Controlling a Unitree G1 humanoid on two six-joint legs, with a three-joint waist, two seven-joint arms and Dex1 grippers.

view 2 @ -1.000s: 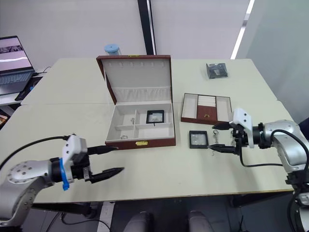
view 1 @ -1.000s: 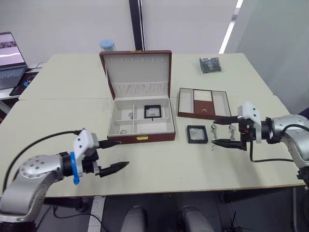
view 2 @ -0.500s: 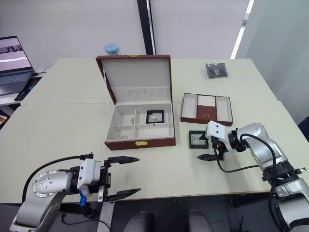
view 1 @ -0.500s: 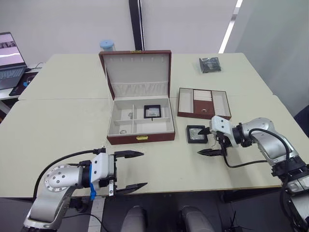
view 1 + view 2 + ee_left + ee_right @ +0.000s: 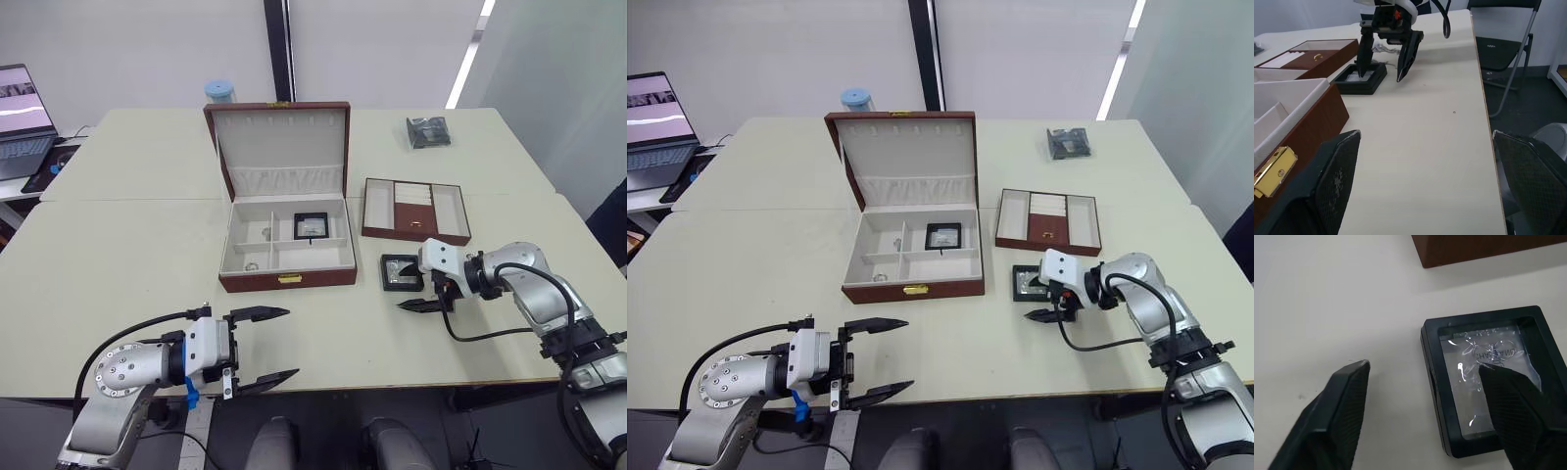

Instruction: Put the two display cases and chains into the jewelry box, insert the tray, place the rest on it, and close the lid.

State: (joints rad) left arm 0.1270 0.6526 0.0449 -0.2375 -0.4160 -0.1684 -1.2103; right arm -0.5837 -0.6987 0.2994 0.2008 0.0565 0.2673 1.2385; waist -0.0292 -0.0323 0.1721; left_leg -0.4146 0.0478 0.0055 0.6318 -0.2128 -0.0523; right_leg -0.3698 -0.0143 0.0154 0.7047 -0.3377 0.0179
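The job is barely a quarter done — one display case (image 5: 311,226) already lies in the upper right compartment of the jewelry box (image 5: 286,257) at the centre of the frame, its lid (image 5: 278,150) standing open behind it. The second display case (image 5: 400,270) is not yet packed; it sits on the worktop (image 5: 118,264) just right of the box, below the tray (image 5: 415,209). My right end effector (image 5: 422,285) is spread wide over that case, one finger above its window and the other beyond its edge, gripping nothing. My left end effector (image 5: 259,345) hangs open and empty at the lower left. I judge the chains, the tray, the remaining pieces and the lid are all still to do.
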